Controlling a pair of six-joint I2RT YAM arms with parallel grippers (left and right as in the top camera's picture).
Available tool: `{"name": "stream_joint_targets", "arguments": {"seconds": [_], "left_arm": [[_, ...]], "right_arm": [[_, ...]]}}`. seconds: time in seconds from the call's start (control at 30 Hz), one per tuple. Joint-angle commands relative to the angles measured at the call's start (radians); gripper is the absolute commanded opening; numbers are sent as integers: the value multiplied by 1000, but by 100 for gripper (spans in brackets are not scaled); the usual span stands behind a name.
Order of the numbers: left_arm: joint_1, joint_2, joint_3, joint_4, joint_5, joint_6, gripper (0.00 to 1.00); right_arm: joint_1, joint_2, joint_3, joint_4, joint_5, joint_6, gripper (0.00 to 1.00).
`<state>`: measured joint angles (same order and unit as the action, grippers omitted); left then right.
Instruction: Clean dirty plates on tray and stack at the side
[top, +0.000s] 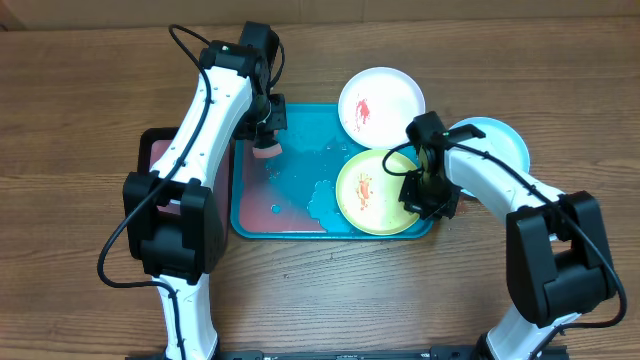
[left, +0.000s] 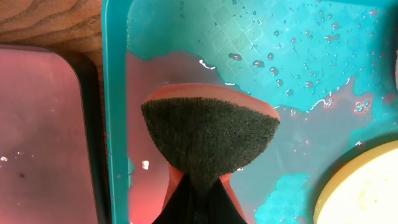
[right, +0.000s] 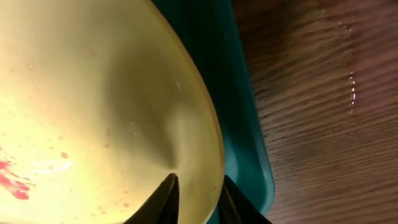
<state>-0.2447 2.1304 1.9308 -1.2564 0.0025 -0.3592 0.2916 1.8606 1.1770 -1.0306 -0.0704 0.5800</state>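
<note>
The turquoise tray (top: 285, 222) lies mid-table, wet inside (left: 261, 43). The lime green plate (top: 372, 190) with red smears sits in its right end. My right gripper (top: 425, 192) is part open around the green plate's rim (right: 205, 130), one finger inside, one outside, next to the tray's rim (right: 249, 149). The white plate (top: 380, 100) with a red smear rests on the tray's far right corner. The light blue plate (top: 497, 140) lies on the table to the right. My left gripper (top: 266, 135) is shut on a pink sponge (left: 208, 134), dark scrub side visible, over the tray's left part.
A smaller black-rimmed pinkish tray (top: 155, 155) lies left of the turquoise tray, also in the left wrist view (left: 40, 137). Pinkish water pools on the turquoise tray floor (left: 149, 180). Wet wooden table (right: 323, 93) lies right of the tray.
</note>
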Motion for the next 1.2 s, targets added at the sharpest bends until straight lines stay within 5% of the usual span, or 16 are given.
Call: {"name": "stream_joint_targets", "arguments": {"seconds": [0.0,0.3,0.6,0.77,1.0,1.17], "left_arm": [[1,2,21,0,-13,23,4],[1,2,21,1,-13,23,4],[1,2,21,1,-13,23,4],[1,2,21,0,-13,23,4],[1,2,21,2,-13,23,4],[-1,2,21,4,-6,23,4]], "right_arm": [[3,-18,-5,16,10,-10,18],[125,-19,77,51,-95,-103,17],[266,-15,103,233,-106,79,25],[248,-15,109,224,-105,69,30],[145,-15,221,88,-147,-138,46],[92,11,188,143,-106,-144,46]]}}
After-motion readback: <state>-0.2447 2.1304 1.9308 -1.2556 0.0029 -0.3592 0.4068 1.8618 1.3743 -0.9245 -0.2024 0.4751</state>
